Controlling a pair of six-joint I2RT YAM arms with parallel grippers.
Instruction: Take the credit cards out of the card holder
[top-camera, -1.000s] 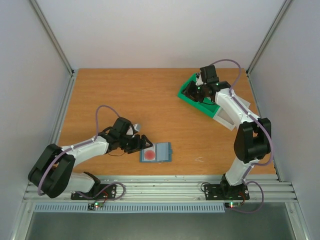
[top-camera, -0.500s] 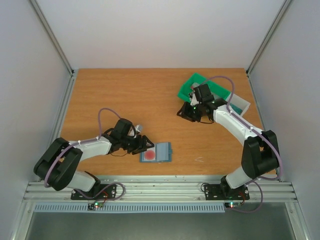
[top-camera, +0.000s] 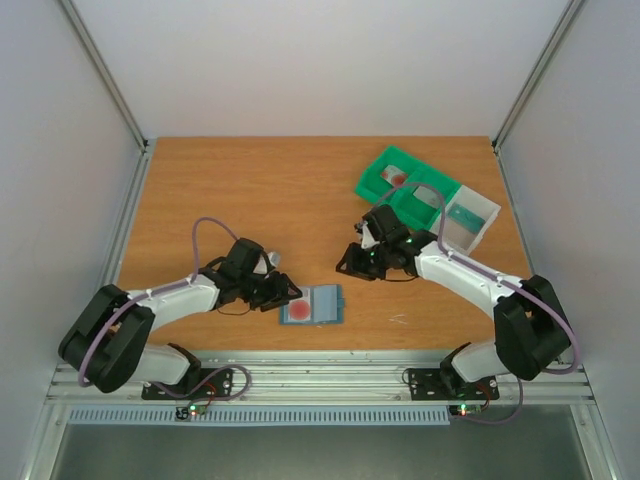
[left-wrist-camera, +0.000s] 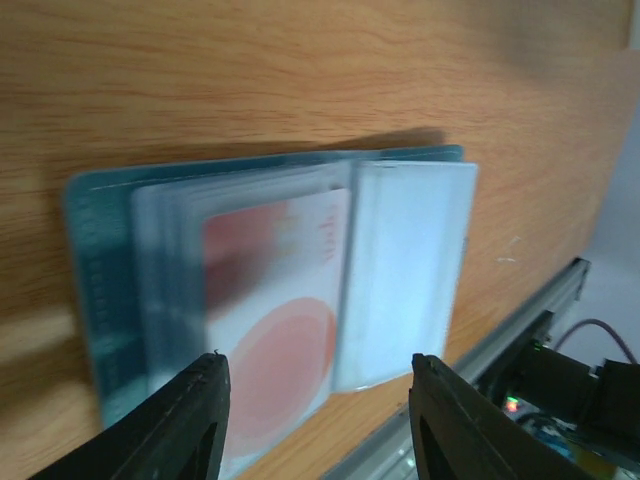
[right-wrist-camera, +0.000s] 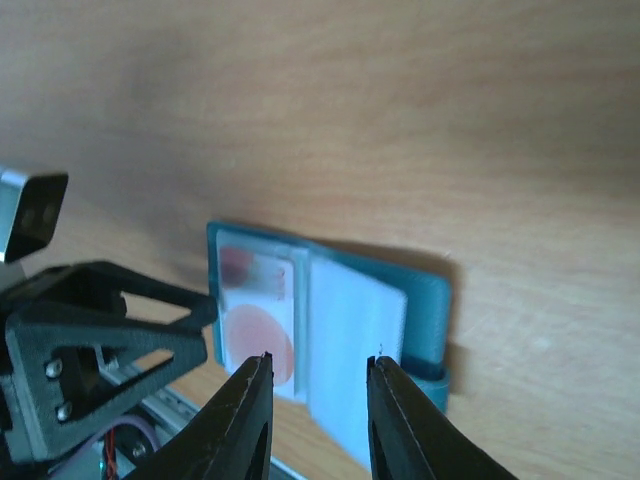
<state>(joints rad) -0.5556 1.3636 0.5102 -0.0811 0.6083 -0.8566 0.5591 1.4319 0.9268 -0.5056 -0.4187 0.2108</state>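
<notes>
Top: slate-blue bifold card holder (top-camera: 325, 305) lies open near wooden table's (top-camera: 250, 190) front edge, left gripper (top-camera: 285, 292) at its left side.

Left wrist: jaws apart, empty, right by reddish-pink plastic card (left-wrist-camera: 285, 300). Best press holder down.

Right wrist: right gripper (right-wrist-camera: 320, 357) narrowly parted, empty, near holder. Pinch only card's edge, slide flat.
</notes>
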